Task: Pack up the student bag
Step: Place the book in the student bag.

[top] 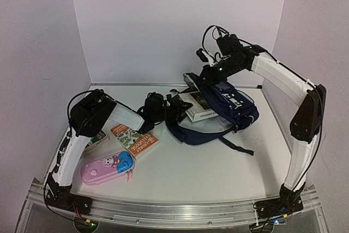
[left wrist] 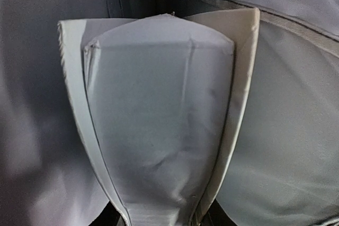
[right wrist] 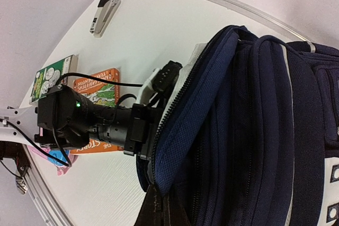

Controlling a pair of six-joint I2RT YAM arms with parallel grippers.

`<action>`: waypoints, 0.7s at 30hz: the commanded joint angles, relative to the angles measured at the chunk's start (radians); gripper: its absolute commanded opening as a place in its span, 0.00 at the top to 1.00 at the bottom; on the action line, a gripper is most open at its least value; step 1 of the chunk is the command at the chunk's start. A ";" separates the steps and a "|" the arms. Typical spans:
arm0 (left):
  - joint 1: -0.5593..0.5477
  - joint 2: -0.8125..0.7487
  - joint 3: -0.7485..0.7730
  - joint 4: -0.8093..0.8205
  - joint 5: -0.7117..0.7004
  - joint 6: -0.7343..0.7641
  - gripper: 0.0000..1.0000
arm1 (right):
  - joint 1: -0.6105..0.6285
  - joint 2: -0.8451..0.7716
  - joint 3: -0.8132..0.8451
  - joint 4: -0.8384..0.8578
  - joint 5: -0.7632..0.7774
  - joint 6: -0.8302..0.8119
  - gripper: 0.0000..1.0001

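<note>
student bag (top: 232,112), navy, unzipped, rim pinched by right gripper (top: 209,75); left gripper (top: 170,107) clamps white book (left wrist: 159,120) inside.

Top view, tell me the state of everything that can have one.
Backpack: main zip open, rim lifted.
White book: held, partly inside backpack.
Orange book: closed, lying flat.
Green book: closed, lying flat.
Pencil case: closed, lying flat.
Left gripper: shut on white book.
Right gripper: shut on backpack rim.
</note>
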 commanded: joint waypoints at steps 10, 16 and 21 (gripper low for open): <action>-0.043 0.156 0.359 -0.047 -0.021 -0.009 0.98 | 0.017 -0.020 0.057 0.093 -0.136 -0.012 1.00; -0.047 0.210 0.486 -0.158 0.010 0.031 0.97 | 0.017 -0.019 0.060 0.091 -0.140 -0.051 1.00; -0.051 0.224 0.492 -0.191 0.103 0.066 0.95 | 0.017 -0.028 0.053 0.088 -0.127 -0.101 1.00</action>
